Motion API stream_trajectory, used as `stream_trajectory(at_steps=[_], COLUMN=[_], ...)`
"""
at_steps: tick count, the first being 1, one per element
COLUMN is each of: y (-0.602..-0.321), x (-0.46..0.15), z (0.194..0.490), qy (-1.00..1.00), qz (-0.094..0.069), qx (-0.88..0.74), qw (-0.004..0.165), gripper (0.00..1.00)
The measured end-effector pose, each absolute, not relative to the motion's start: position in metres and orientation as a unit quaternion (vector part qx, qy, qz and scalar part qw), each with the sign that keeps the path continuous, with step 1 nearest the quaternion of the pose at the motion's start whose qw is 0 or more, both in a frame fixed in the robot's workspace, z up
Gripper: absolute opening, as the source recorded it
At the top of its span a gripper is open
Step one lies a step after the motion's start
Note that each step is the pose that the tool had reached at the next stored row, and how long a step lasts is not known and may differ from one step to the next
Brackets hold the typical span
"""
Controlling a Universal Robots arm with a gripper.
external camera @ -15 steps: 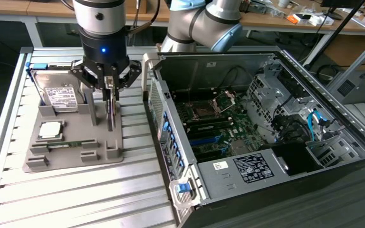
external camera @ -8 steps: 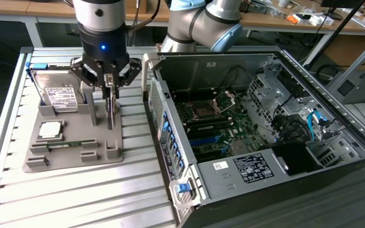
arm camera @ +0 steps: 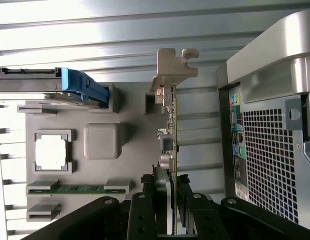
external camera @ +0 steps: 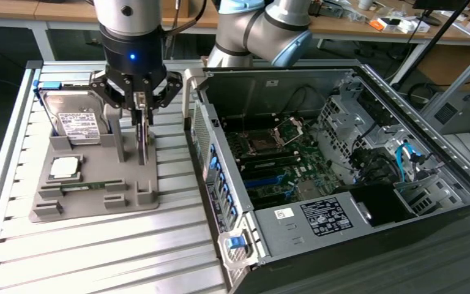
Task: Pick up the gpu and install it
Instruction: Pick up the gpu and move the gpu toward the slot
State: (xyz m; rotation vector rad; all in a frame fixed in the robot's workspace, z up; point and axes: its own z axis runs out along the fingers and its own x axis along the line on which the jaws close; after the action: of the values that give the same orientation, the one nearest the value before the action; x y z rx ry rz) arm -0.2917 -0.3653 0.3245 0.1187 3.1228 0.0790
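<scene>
Between your gripper's (external camera: 141, 115) fingers (arm camera: 161, 192) hangs the gpu (arm camera: 171, 131), lifted out of the grey stand (external camera: 96, 205) directly below the gripper; the jaws are partly closed and pinch the card from both flat sides at its upper edge, some way along from the silvery bracket (arm camera: 176, 67). You are at the pick-up step with the grip made; the card has left its slot. The install looks not yet begun; the open computer case (external camera: 259, 92) sits just beside the gripper, and I see no card standing on its green board (external camera: 268, 177). Getting clear of the stand called, I judge, for a straight vertical pull; the card now hangs above its holders. Your wrist points straight down, upright above the stand; the elbow (external camera: 259, 30) reaches in from behind the case.
</scene>
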Motion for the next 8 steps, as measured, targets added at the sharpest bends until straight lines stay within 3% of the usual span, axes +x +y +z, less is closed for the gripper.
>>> stream_trajectory(at_steps=[8], y=[-0.3653], x=[-0.2917], z=[0.3307], qy=[0.999], qz=[0.026], qx=[0.038], qw=[0.008], gripper=[0.30])
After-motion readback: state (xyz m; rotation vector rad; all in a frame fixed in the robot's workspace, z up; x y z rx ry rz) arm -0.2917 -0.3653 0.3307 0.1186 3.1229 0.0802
